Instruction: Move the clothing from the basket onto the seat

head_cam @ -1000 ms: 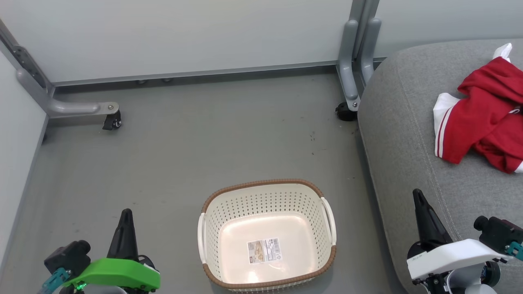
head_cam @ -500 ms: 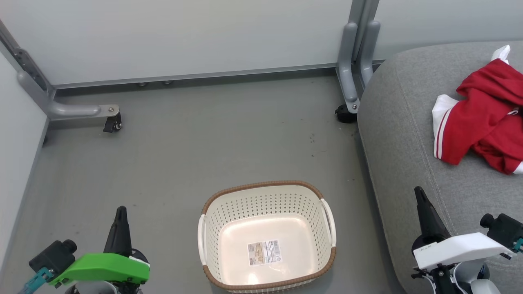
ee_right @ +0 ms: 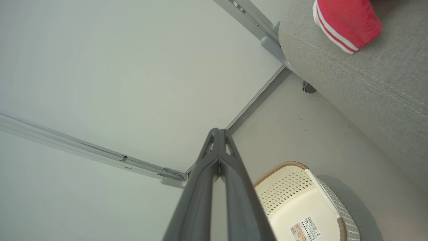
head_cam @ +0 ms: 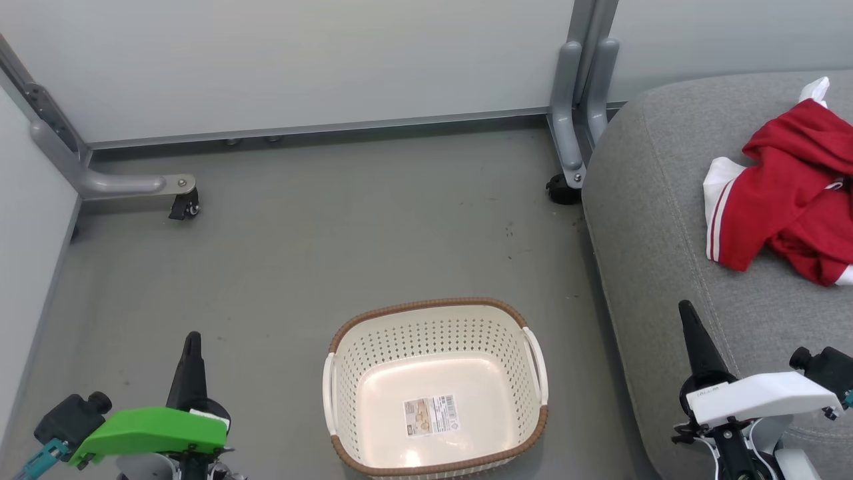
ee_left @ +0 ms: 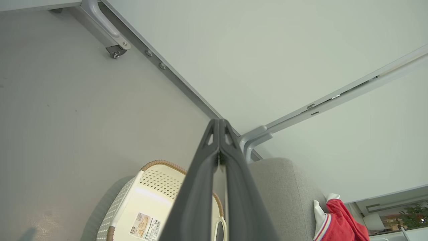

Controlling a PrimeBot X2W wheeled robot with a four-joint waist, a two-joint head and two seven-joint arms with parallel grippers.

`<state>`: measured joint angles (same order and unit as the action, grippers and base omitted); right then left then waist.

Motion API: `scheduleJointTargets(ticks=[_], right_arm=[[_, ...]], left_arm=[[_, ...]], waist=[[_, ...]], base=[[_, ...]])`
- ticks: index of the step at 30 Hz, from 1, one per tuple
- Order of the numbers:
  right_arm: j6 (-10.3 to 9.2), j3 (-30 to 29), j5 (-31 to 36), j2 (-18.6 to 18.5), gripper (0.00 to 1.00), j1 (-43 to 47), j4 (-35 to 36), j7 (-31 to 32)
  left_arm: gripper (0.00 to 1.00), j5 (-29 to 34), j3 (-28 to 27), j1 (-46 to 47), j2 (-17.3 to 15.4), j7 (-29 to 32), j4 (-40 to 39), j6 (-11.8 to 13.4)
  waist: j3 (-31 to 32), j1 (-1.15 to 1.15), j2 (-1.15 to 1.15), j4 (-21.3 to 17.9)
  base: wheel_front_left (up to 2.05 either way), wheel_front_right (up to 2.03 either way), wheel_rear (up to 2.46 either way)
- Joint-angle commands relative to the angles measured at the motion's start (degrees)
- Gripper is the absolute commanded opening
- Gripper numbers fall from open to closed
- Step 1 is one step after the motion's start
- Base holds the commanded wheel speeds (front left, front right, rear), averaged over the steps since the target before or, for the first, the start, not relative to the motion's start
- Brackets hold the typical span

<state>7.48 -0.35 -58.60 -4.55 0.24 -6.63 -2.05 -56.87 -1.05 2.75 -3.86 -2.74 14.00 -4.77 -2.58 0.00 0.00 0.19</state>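
The red clothing with white trim lies crumpled on the grey seat at the right. It shows too in the left wrist view and the right wrist view. The cream basket with its brown rim stands on the floor at the bottom centre, holding nothing but its paper label. My left gripper is shut at the lower left, well clear of the basket. At the lower right, over the seat's front edge, my right gripper is shut with nothing in it.
Pale partition panels close off the back and left. Their grey metal feet with castors stand at the left and beside the seat. Grey floor stretches between the panels and the basket.
Both grippers have barely moved in the head view, the left one drifting slightly leftward. The head view has shifted slightly, so the basket and seat sit a little lower.
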Motion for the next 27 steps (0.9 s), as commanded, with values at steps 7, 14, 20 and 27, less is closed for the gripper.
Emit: scheduleJointTargets(ticks=[7,14,20,27], right_arm=[[0.02,-0.52,-5.68,-0.52,0.0,-2.02,-0.67,0.96],[0.02,-0.88,-9.79,-0.54,0.0,-2.5,-1.54,1.64],[0.02,-1.23,-13.26,-0.53,0.0,-3.19,-2.3,2.27],[0.02,-1.61,-16.88,-0.52,0.0,-3.57,-3.1,2.93]], left_arm=[[0.0,-5.41,-1.04,1.8,0.15,1.37,-0.41,-0.59],[0.0,-9.46,-1.71,2.13,0.22,2.47,-0.35,-0.89],[0.0,-12.88,-2.17,2.34,0.31,3.34,-0.3,-1.19],[0.0,-16.46,-2.74,2.55,0.39,4.32,-0.25,-1.39]], waist=[[0.25,0.0,0.0,-0.02],[0.47,0.0,0.0,-0.04],[0.68,0.0,0.0,-0.05],[0.9,0.0,0.0,-0.07]], base=[[0.0,0.0,0.0],[0.0,0.0,0.0],[0.0,0.0,0.0],[0.0,0.0,0.0]])
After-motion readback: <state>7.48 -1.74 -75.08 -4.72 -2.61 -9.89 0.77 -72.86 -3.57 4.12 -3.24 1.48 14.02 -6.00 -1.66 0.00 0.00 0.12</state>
